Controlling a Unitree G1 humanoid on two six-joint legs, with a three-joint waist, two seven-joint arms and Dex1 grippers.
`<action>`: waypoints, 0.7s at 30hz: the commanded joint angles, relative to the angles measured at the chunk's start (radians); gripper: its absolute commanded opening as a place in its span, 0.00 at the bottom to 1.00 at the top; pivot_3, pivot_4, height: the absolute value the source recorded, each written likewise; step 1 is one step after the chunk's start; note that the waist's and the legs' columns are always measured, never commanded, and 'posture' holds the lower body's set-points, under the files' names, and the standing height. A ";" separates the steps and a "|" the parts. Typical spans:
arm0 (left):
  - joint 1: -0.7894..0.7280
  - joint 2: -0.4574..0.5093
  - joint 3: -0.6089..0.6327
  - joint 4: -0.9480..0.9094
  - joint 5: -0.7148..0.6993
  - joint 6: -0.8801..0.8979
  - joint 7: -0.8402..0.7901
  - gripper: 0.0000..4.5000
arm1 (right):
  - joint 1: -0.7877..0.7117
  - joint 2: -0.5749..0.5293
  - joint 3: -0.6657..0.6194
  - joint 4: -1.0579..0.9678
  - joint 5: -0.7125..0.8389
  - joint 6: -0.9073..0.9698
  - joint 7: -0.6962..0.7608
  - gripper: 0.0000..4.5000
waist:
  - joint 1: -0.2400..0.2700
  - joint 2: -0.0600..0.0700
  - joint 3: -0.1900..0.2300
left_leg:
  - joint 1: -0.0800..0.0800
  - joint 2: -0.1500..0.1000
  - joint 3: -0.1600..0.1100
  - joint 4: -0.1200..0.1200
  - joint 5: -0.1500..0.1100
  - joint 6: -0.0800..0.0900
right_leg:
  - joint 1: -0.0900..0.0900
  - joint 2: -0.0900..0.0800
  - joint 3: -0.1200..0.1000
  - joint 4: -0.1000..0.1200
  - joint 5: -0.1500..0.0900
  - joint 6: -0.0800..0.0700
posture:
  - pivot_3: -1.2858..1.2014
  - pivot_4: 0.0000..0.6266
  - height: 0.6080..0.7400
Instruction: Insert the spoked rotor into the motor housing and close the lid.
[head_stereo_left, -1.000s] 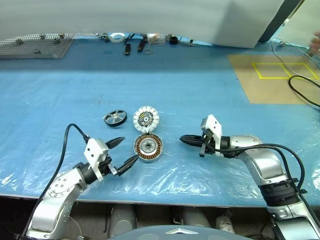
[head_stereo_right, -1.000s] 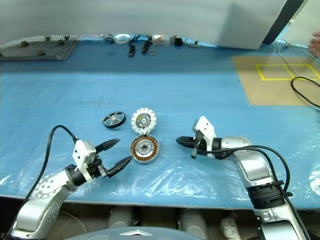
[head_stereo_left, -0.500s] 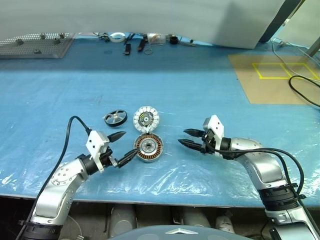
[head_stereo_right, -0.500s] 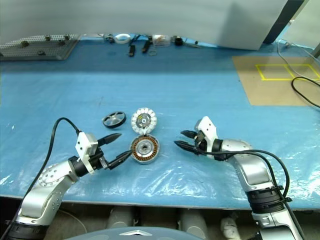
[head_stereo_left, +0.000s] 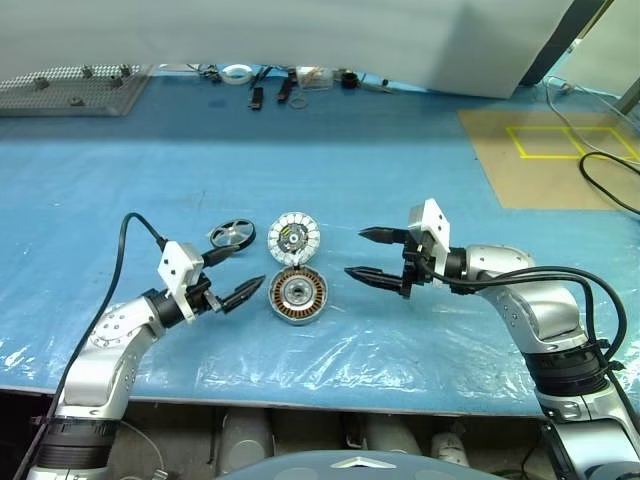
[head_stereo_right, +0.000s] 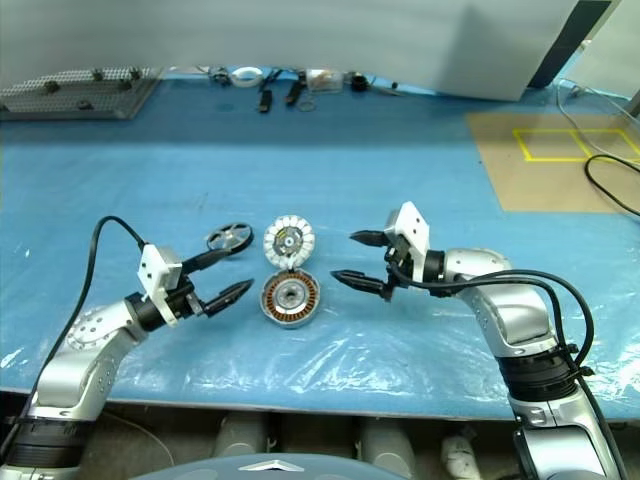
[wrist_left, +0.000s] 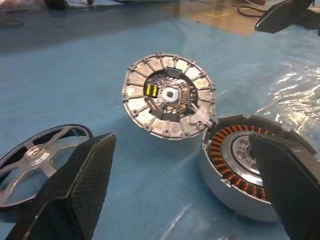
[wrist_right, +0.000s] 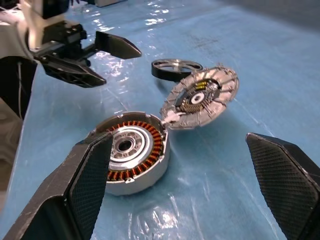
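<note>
The motor housing (head_stereo_left: 297, 294), a silver ring with copper windings, lies on the blue sheet with nothing in it. The lid (head_stereo_left: 292, 238), with white radial segments, leans tilted against the housing's far rim, inner face showing. The spoked rotor (head_stereo_left: 231, 235), black-rimmed, lies flat to the left of the lid. My left gripper (head_stereo_left: 250, 266) is open, just left of the housing and near the rotor, holding nothing. My right gripper (head_stereo_left: 353, 253) is open and empty, hovering right of the housing and lid with its fingers pointing at them.
A perforated metal plate (head_stereo_left: 70, 90) and several small tools (head_stereo_left: 270, 90) lie along the table's far edge. A brown board with yellow tape (head_stereo_left: 560, 150) and black cables (head_stereo_left: 610, 180) are at the far right. The sheet wrinkles near the front edge.
My right gripper went from shut to open and rose. My left gripper, open throughout, moved farther out on the table, from beside the housing's near rim toward the rotor.
</note>
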 joint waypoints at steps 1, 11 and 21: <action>-0.020 0.005 0.038 0.011 -0.024 -0.006 -0.002 1.00 | -0.024 -0.008 0.001 -0.038 0.021 -0.017 0.025 0.99 | 0.000 0.000 0.000 | 0.000 0.000 0.000 0.000 0.000 0.000 | 0.000 0.000 0.000 0.000 0.000 0.000 | 0.52 0.24 1.00; -0.035 0.000 0.126 0.014 -0.189 0.269 0.110 1.00 | -0.042 -0.002 0.062 -0.071 0.002 -0.033 0.041 0.99 | 0.000 0.000 0.000 | 0.000 0.000 0.000 0.000 0.000 0.000 | 0.000 0.000 0.000 0.000 0.000 0.000 | 0.52 0.24 1.00; -0.119 -0.060 0.225 0.081 -0.393 0.626 0.291 1.00 | -0.034 0.015 0.080 -0.072 -0.001 -0.021 0.009 0.99 | 0.002 0.000 0.000 | -0.002 0.000 0.000 0.002 0.000 -0.001 | 0.000 0.000 -0.001 0.000 0.000 0.000 | 0.52 0.24 1.00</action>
